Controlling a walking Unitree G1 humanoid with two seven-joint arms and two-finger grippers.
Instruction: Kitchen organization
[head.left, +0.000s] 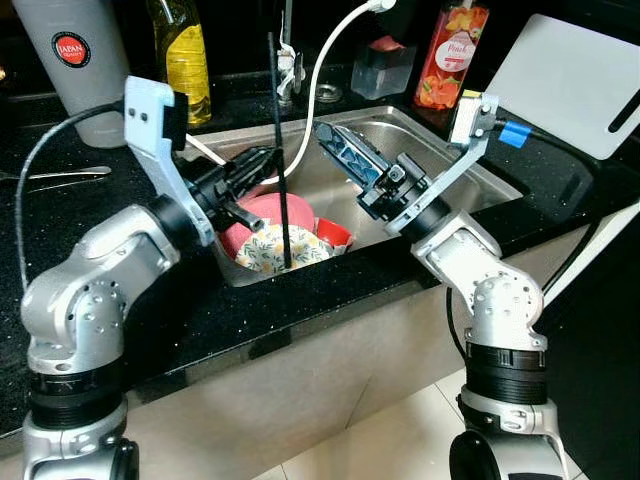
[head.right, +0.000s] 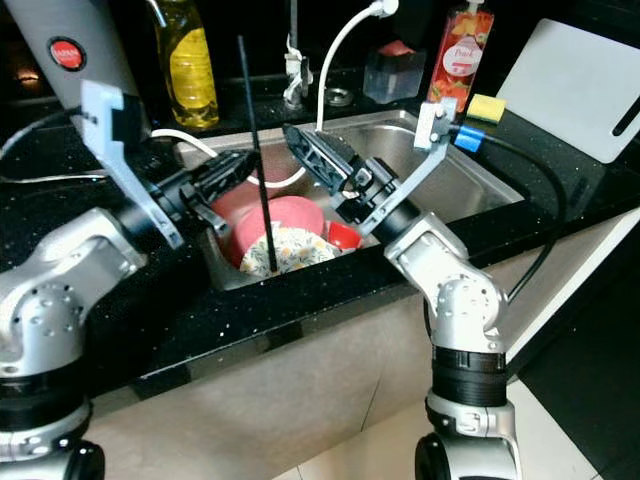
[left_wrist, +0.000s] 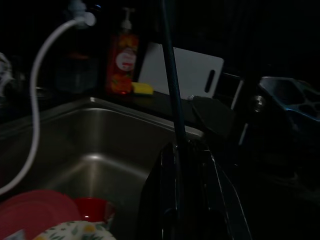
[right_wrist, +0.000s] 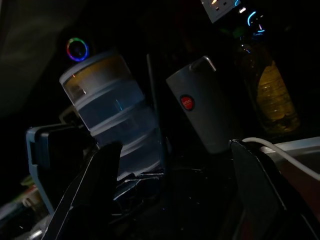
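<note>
From my left eye, my left claw was clamped on a thin black rod that stood nearly upright over the sink, its lower end hanging above the dishes: a floral plate lying against a pink plate, with a small red bowl beside them. My right claw hung over the middle of the basin with its fingers apart, holding nothing.

From my right eye the same held. The rod's foot hung above the floral plate, and the white hose curved down from the tap behind it. A dish-soap bottle and a yellow sponge sat on the dark surface behind the sink, a white cutting board beside them.

My left wrist view was dim, but the rod ran straight up out of my closed fingers, so the grip looked centred.

My right wrist view looked across at a grey jug and a stacked clear container, between spread fingers.

To do this well, I judged I should lift the rod straight up, clear of the plates, before swinging it aside, so it would not drag the crockery or snag the hose.
</note>
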